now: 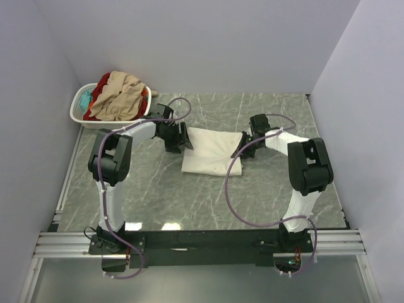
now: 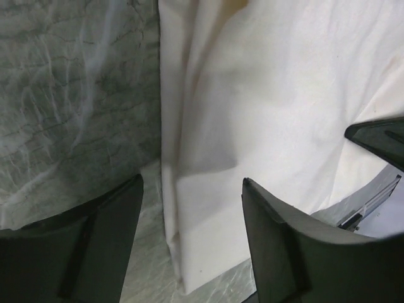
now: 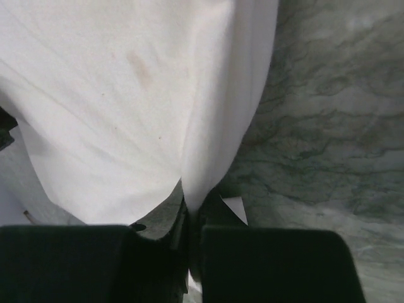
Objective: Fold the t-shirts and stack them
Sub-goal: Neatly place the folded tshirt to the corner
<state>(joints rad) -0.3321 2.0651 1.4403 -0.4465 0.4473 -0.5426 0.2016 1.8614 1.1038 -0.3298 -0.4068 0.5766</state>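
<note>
1. Noted cream-white t-shirt (image 1: pixel 213 151) lying folded into a rough rectangle on the grey marbled worktop (image 1: pixel 183 202), between the two arms.
2. Found left claw (image 1: pixel 178 139) at the left edge of that shirt. Checked from the left wrist view: spread wide and gripping nothing. Saw one finger (image 2: pixel 95 252) over bare worktop just beside the shirt's edge, the other (image 2: pixel 297 252) over the cloth itself, so straddling the folded edge. Cannot tell whether touching the cloth.
3. Found right claw (image 1: pixel 243 149) at the right edge of the shirt. Checked from the right wrist view: drawn narrow, with fingers (image 3: pixel 271 265) pressed nearly together. Saw a fold of the shirt's edge pinched in the slit between them and the cloth fanning away from the pinch.
4. Logged soft creases running along the shirt, plus a few faint brownish marks, seen from the right wrist.
5. Spotted white slotted laundry basket (image 1: pixel 79 115) beyond the shirt's far-left corner, well apart from it and close to the side wall.
6. Counted in the basket, heaped above the rim: tan-beige t-shirt (image 1: pixel 123 95) on top, red t-shirt (image 1: pixel 104 81) behind and under it, teal t-shirt (image 1: pixel 83 98) showing at the side farthest from the cream-white shirt.
</note>
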